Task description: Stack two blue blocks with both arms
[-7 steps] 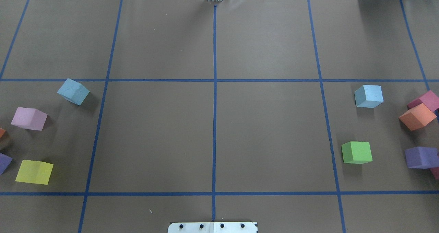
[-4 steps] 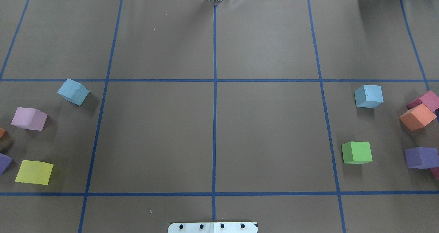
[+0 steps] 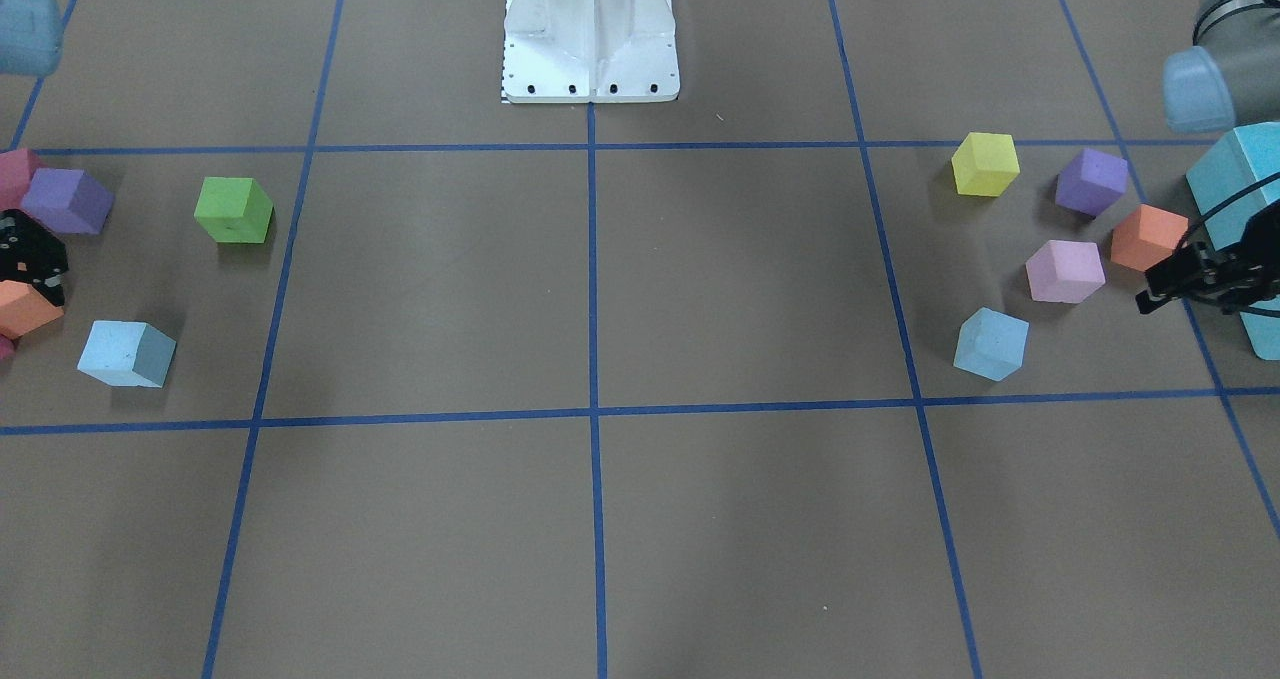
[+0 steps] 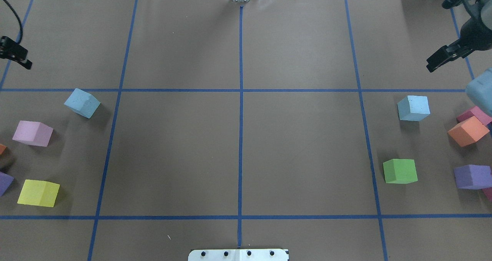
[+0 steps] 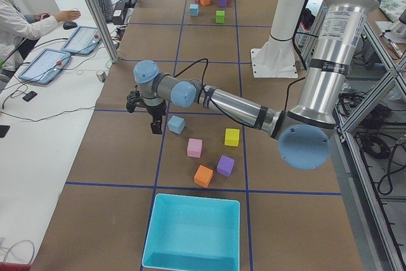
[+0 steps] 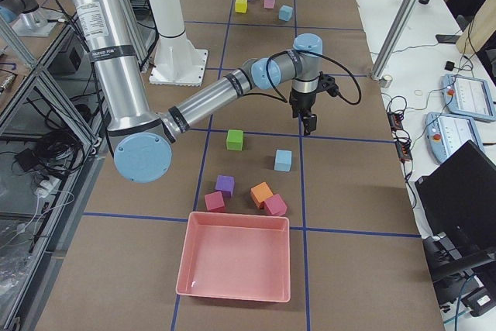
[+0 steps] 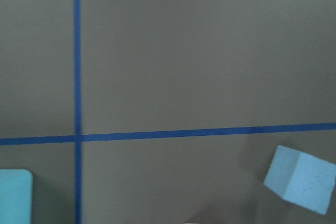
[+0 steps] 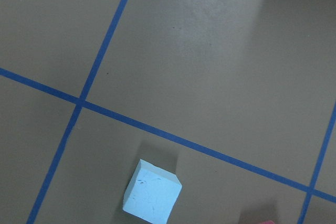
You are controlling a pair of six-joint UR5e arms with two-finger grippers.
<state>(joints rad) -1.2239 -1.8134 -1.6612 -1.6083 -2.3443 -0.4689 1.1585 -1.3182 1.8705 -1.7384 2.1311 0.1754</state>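
Two pale blue blocks lie far apart on the brown table. One is on my left (image 4: 82, 102), also in the front view (image 3: 990, 344) and the left wrist view (image 7: 302, 179). The other is on my right (image 4: 413, 108), also in the front view (image 3: 125, 354) and the right wrist view (image 8: 152, 192). My left gripper (image 4: 21, 59) hangs at the table's left edge, beyond and left of its block, and looks open and empty. My right gripper (image 4: 432, 65) hangs beyond and right of its block, and looks open and empty.
On the left lie pink (image 4: 32, 133), yellow (image 4: 38, 192) and purple (image 4: 4, 182) cubes, with a turquoise bin (image 3: 1240, 179) at that end. On the right lie green (image 4: 399, 171), orange (image 4: 467, 131) and purple (image 4: 472, 176) cubes, with a pink bin (image 6: 232, 265). The white pedestal (image 3: 590, 29) stands at mid-table.
Both grippers have come into the overhead view, at its far left and upper right edges; earlier no arm showed. The blocks have not moved.
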